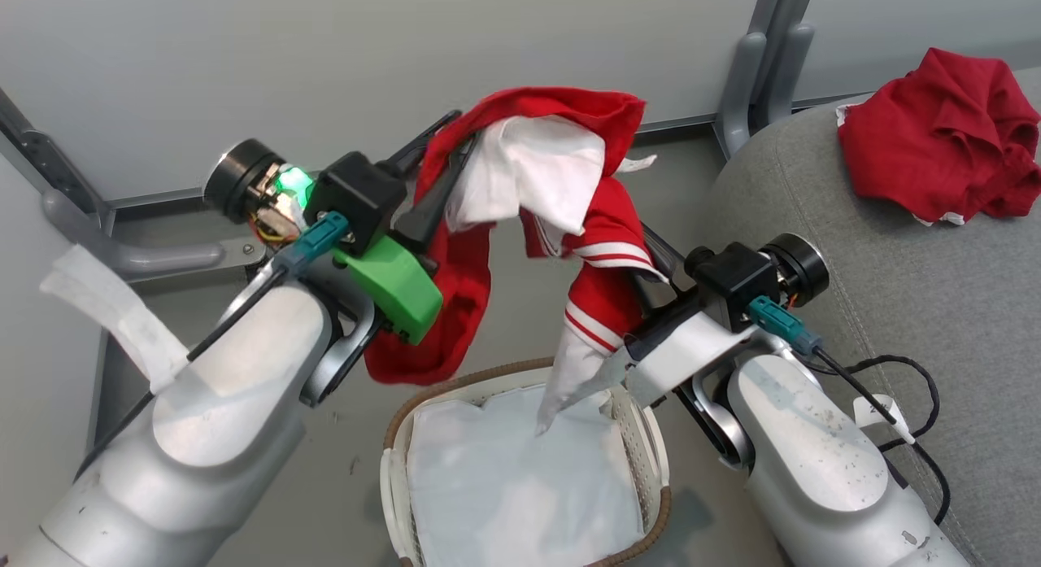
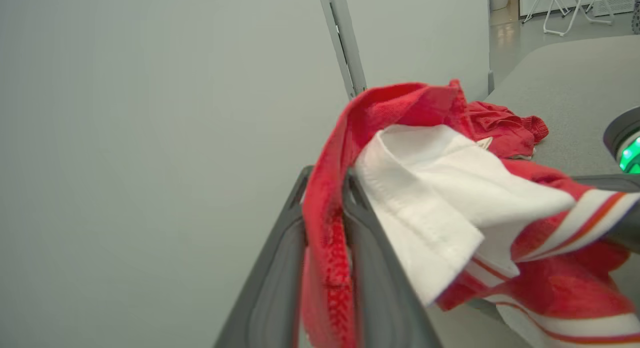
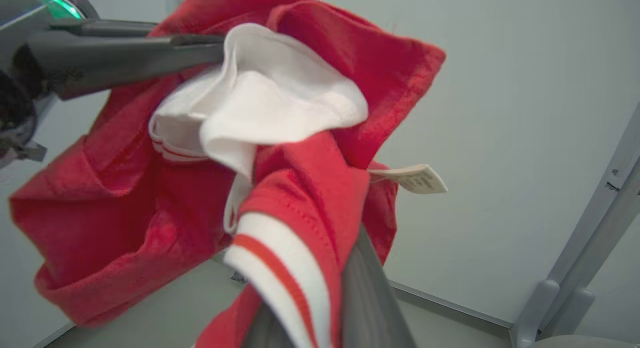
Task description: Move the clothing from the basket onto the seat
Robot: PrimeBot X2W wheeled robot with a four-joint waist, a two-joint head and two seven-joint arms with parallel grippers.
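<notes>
The white-striped red garment (image 1: 569,193) is clamped above the basket (image 1: 651,437) by the left gripper (image 2: 327,177) and the right gripper (image 3: 327,253), fingertips buried in cloth; the plain red garment (image 1: 943,136) is heaped on the seat (image 1: 895,307).

Two supporting surfaces noted. The grey floor (image 1: 333,477) carries the oval white basket (image 1: 651,453), upright, standing just beside the seat's rounded edge. A white liner sheet (image 1: 512,486) lies inside the basket, covering its bottom. Grey partition feet (image 1: 756,71) also stand on the floor along the wall. The grey upholstered seat (image 1: 895,307) carries one plain red garment (image 1: 943,136), crumpled in a heap, well apart from the basket.
</notes>
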